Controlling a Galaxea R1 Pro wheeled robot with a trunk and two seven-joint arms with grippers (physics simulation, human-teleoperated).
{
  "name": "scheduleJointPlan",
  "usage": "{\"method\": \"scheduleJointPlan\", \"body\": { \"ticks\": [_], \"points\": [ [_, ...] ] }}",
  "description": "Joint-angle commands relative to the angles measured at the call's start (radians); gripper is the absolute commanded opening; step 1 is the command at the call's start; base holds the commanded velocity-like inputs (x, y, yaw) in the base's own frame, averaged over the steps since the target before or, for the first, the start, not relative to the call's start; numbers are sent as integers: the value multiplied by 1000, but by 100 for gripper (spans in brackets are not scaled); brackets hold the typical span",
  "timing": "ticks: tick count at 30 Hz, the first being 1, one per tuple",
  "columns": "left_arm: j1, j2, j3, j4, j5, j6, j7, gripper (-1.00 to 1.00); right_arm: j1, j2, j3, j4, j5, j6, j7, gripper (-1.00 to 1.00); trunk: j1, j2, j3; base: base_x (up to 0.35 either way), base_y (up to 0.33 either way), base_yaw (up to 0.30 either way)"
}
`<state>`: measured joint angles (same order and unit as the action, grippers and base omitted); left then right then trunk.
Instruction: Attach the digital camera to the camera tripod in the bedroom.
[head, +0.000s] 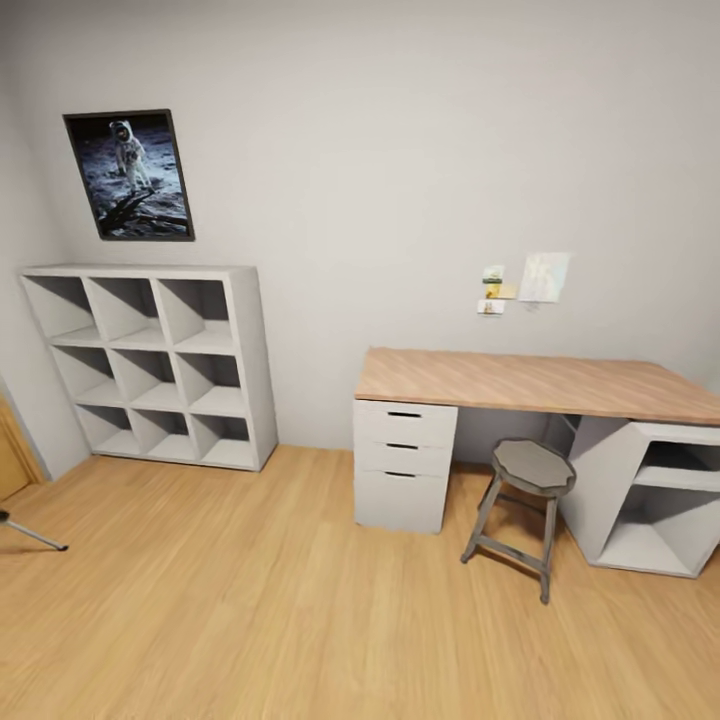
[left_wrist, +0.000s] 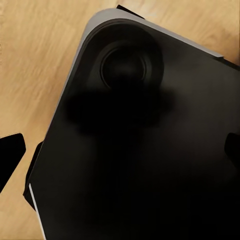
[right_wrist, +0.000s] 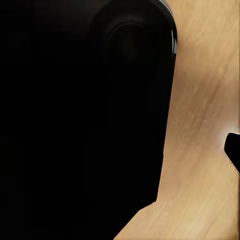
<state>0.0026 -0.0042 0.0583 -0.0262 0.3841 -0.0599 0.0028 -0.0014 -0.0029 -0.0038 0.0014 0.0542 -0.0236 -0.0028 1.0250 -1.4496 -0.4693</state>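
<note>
Left wrist view: a dark fingertip (left_wrist: 11, 155) and the black robot base (left_wrist: 140, 150) over wood plank floor (left_wrist: 30, 60); grasp state cannot be determined. Right wrist view: likewise undeterminable.

Head view: one camera tripod (head: 32, 536) leg enters at the floor's left edge. Against the bedroom wall stand a white cube shelf (head: 160, 365), astronaut picture (head: 131, 175), desk (head: 540, 385) and stool (head: 522, 500). Wall notes (head: 525, 282) are illegible.

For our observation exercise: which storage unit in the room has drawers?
The white unit under the desk's left end: three handled drawers. The cube shelf has open compartments.
</note>
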Motion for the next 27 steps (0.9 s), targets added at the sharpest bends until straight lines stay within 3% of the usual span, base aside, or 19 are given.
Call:
{"method": "scheduleJointPlan", "body": {
  "ticks": [1,27],
  "points": [
    [0,0,6,-1,1,-1,0,100,0,0,-1,0,6,-2,0,100,0,0,-1,0,0,267],
    [0,-1,5,-1,0,0,0,100,0,-1,-2,0,6,-3,0,100,0,0,-1,12,-21,267]
  ]
}}
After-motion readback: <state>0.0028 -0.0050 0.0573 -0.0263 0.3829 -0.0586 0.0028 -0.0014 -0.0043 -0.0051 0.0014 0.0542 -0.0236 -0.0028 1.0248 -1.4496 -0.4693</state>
